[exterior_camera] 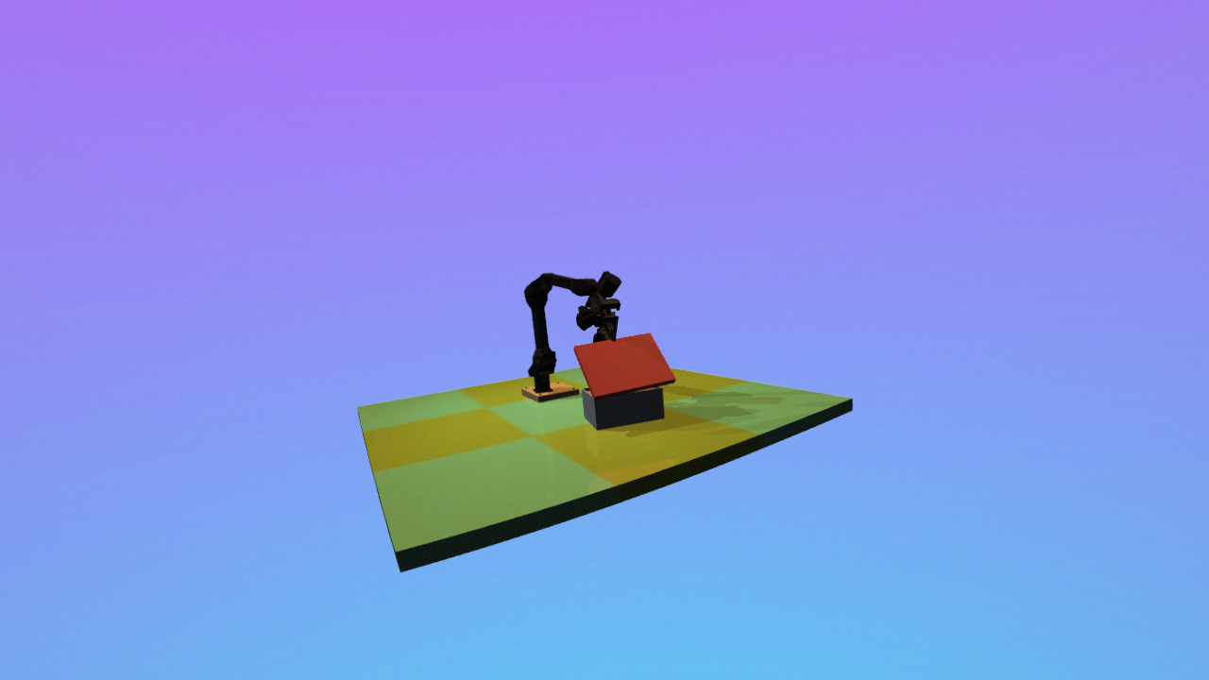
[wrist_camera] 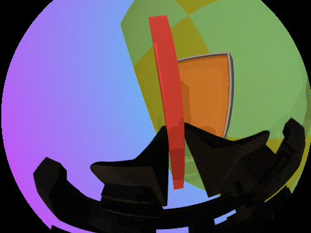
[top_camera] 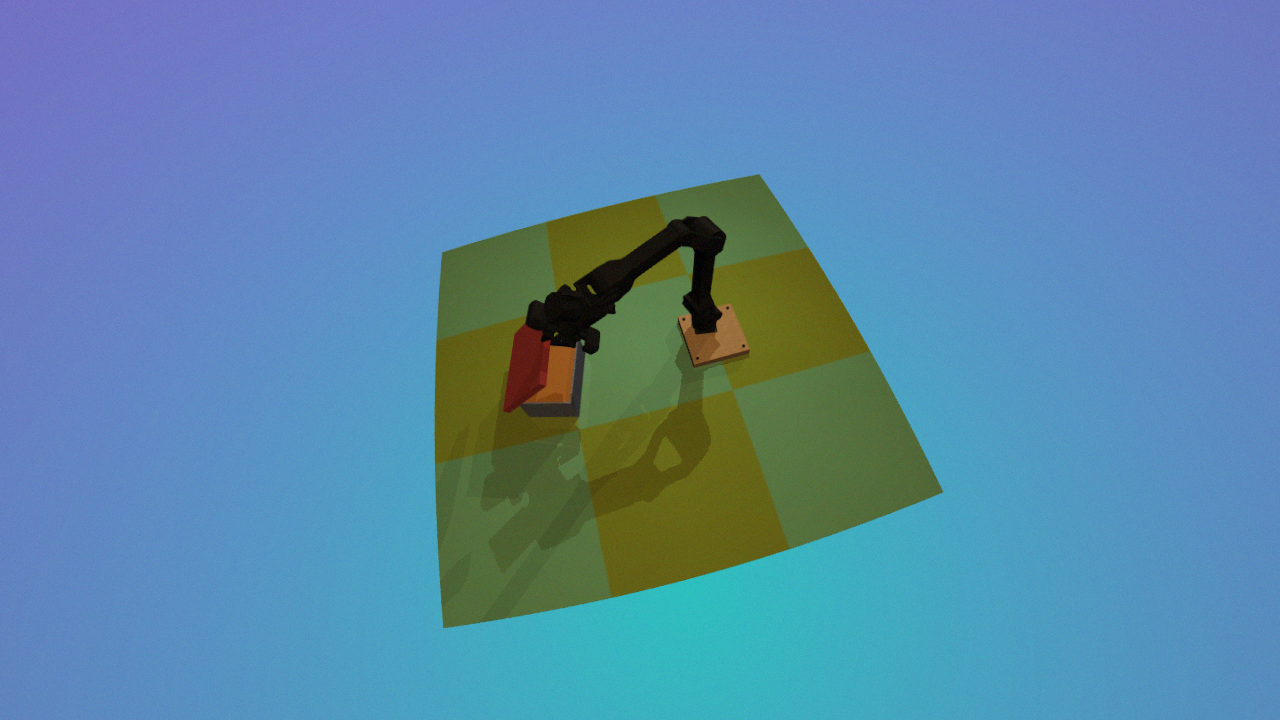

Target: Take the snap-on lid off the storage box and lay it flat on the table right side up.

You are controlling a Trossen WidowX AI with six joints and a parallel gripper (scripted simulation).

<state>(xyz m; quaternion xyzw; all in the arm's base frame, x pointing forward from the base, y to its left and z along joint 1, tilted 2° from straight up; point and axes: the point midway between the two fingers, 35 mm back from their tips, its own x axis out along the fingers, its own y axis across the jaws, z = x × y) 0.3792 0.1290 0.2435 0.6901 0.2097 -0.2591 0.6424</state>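
Note:
The red lid (top_camera: 527,367) (exterior_camera: 625,365) (wrist_camera: 168,77) is tilted steeply over the storage box, its edge nearer the arm's base raised and its far edge low. In the exterior view a thin gap shows between the lid's low edge and the box; whether they touch at some point I cannot tell. The dark grey box (top_camera: 550,410) (exterior_camera: 629,407) (wrist_camera: 231,84) stands on the table, its orange inside partly uncovered. My gripper (wrist_camera: 173,128) is shut on the lid's raised edge, one finger on each face. In the top and exterior views the fingertips are hard to make out.
The table (top_camera: 680,501) (exterior_camera: 456,499) has a green and olive checkered top. Its outer edge lies beyond the box, on the side away from the arm's base. The arm's wooden base plate (top_camera: 729,338) (exterior_camera: 551,393) is fixed on the table.

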